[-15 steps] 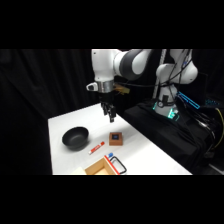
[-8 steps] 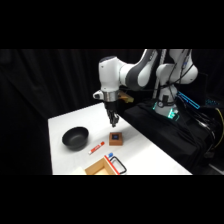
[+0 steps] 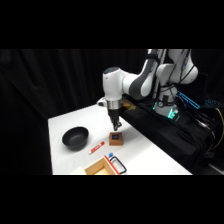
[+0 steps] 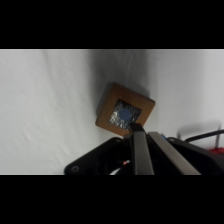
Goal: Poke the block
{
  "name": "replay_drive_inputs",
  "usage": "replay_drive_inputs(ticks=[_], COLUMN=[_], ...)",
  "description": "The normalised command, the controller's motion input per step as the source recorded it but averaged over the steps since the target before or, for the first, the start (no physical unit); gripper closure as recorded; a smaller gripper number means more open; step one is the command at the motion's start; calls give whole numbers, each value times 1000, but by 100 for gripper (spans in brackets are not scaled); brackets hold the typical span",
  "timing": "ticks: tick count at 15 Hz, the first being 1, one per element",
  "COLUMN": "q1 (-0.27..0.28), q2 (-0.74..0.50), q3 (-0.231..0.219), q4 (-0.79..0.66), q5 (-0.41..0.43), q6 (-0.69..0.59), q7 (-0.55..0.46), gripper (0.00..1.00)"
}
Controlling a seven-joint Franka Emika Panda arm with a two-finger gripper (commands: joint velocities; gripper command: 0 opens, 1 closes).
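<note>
The block (image 3: 116,138) is a small brown cube with a dark blue square on top, standing on the white table (image 3: 65,122) right of centre. My gripper (image 3: 116,128) points straight down just above it, fingers shut with nothing between them. In the wrist view the block (image 4: 117,107) lies tilted in the middle of the picture. The gripper (image 4: 139,131) tip reaches the near edge of its blue mark. Whether the tip touches the block's top I cannot tell.
A black bowl (image 3: 75,137) sits left of the block. A red-and-white marker (image 3: 96,147) lies between them, toward the front. A tan open box (image 3: 100,167) with a black handle (image 3: 118,164) stands at the front edge. Dark equipment runs along the table's right side.
The gripper has come down and forward from above the table's back part to just over the block. The block, bowl, marker and box have not moved.
</note>
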Motion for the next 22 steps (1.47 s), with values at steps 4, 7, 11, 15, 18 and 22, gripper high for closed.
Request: replay_drive_inputs(ticks=[4, 7, 11, 15, 18, 22], q1=[24, 32, 37, 43, 37, 21], q2=[183, 161, 165, 64, -150, -347], q3=[0, -5, -7, -7, 5, 9], q4=[14, 50, 81, 59, -19, -54], q5=[-22, -12, -4, -2, -8, -14], q6=[264, 212, 178, 92, -91, -287], q7=[33, 18, 9, 3, -32, -56], gripper=[99, 99, 99, 99, 99, 99])
